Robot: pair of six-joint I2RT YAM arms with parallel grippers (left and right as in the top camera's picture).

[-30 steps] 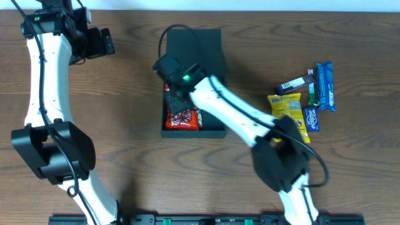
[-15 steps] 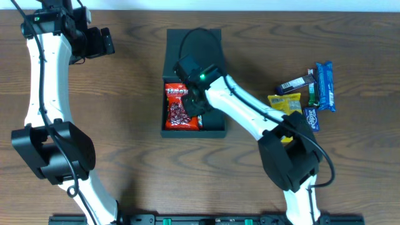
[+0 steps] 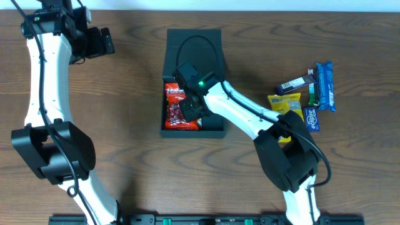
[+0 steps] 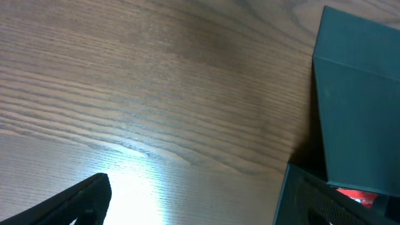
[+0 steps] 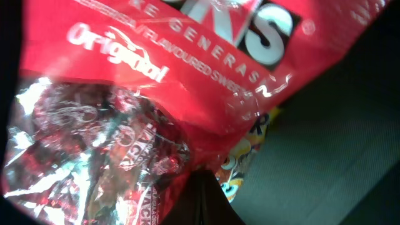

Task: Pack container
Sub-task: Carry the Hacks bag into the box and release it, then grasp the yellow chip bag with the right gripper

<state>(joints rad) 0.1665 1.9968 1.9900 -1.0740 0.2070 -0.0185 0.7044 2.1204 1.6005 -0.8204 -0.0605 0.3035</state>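
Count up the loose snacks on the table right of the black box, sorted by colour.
Blue: 2, the tall blue packet and the small blue packet
Yellow: 1, the yellow packet
Dark: 1, the dark bar
Green: 1, the green packet
Total: 5 showing; the right arm may hide more.

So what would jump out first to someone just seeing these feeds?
The bright red snack packet lying in the left side of the open dark container, with the right end effector over it. Next, the loose pile of blue and yellow snacks on the table to the container's right.
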